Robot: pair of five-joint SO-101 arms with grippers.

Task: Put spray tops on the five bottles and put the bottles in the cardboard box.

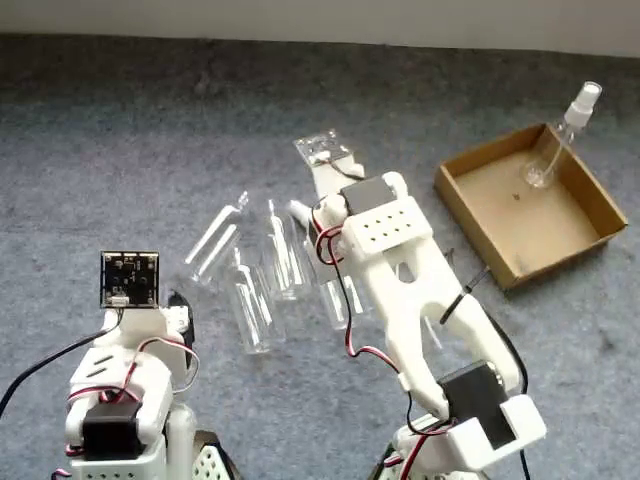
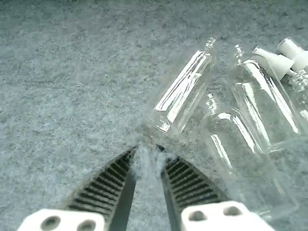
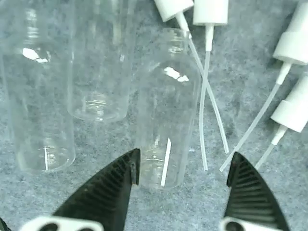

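Several clear bottles without tops lie together on the grey carpet [image 1: 250,300]. My right gripper [image 3: 184,159] is open wide just above one of them [image 3: 166,125], whose base lies by one fingertip [image 3: 127,166]. Loose white spray tops with thin tubes [image 3: 210,9] lie beside that bottle. The right arm [image 1: 385,225] hangs over the bottle group. My left gripper [image 2: 147,154] sits low over bare carpet, open by a narrow gap with nothing in it, just short of the base of a lying bottle [image 2: 183,91]. One bottle with a spray top [image 1: 555,150] leans in the cardboard box [image 1: 520,215].
The cardboard box stands at the right of the carpet, beyond the right arm. More bottles [image 2: 255,106] and spray tops [image 2: 279,57] lie past the left gripper. Bare carpet stretches along the far side and the left.
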